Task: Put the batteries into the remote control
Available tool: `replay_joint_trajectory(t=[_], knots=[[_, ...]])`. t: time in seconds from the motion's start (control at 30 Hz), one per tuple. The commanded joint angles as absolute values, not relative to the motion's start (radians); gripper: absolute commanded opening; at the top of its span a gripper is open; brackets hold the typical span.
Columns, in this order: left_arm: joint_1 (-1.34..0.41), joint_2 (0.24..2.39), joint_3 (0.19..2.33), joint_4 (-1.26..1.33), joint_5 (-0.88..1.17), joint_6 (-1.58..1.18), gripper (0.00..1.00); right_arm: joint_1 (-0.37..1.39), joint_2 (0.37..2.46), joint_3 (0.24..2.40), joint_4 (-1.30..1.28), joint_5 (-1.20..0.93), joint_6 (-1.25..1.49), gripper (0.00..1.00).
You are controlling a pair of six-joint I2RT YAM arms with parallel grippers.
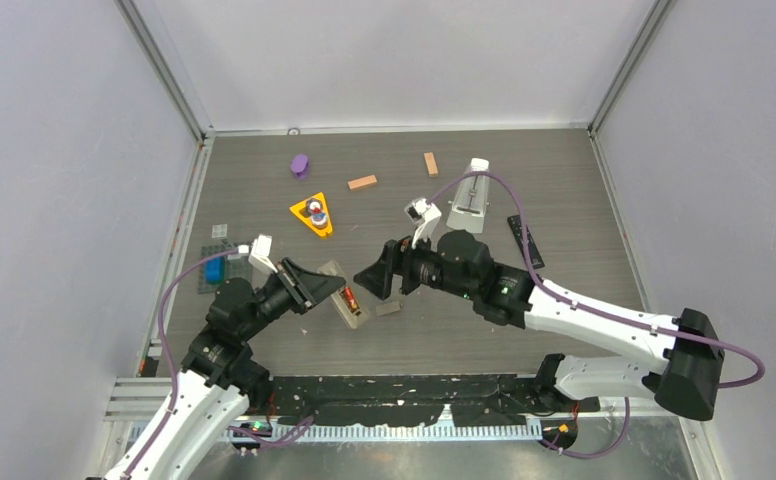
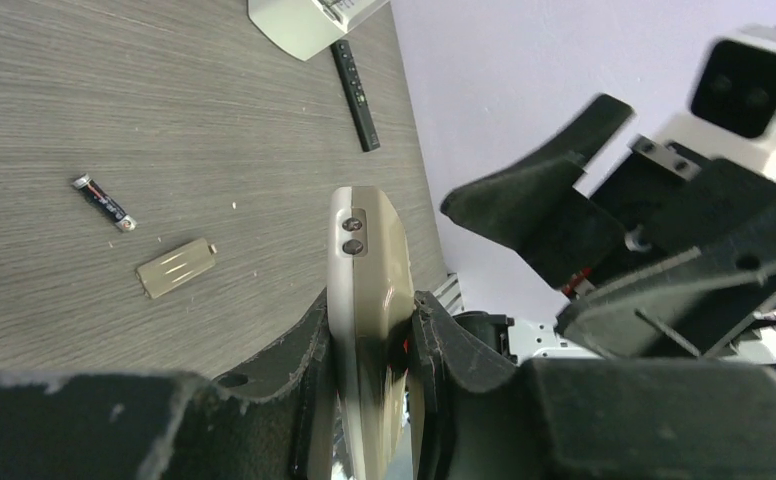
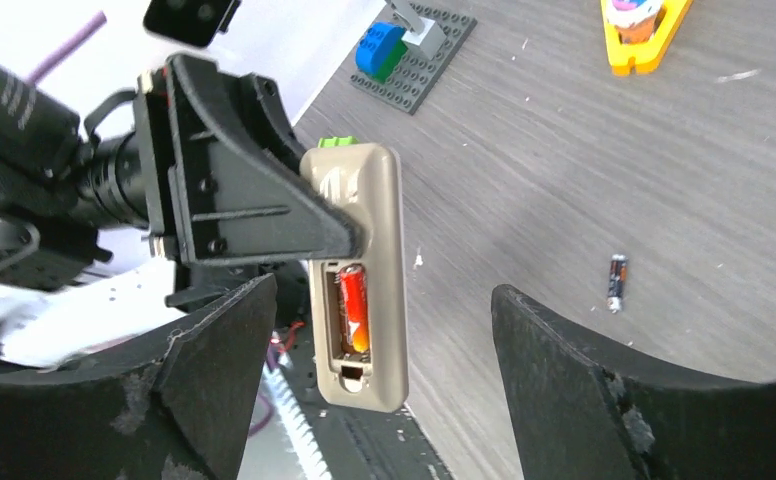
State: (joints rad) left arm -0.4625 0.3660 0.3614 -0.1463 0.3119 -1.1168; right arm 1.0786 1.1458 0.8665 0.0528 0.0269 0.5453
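Showing the left gripper (image 2: 369,335) with its jaws closed on the edges of the beige remote control (image 3: 379,230), held on its side near the middle of the counter (image 1: 564,170). The remote's back faces the right wrist camera, and its compartment is uncovered, with one red-orange battery (image 3: 352,308) seated lengthwise in it. The right gripper (image 1: 389,275) is just beside the remote's lower end; its jaws are spread wide, one on each side of the remote in the right wrist view, and hold nothing. A second, dark battery (image 3: 616,283) lies loose on the counter a little way from the remote. The beige compartment cover (image 2: 174,268) lies flat near that battery. A slim black remote (image 2: 356,80) lies farther off, toward the counter's right side.
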Motion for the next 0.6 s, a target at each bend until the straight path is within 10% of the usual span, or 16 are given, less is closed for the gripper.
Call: replay_joint_trajectory(t=[0.0,0.57], knots=[[-0.463,0.373,0.420,-0.063,0.347,-1.091,0.00,0.999,1.194,0.868,0.092,-0.246,0.775,0.84],[-0.463,0.387,0.430,-0.046,0.389,-1.062,0.00,0.966,1.321,0.663,0.632,-0.390,1.244,0.83]])
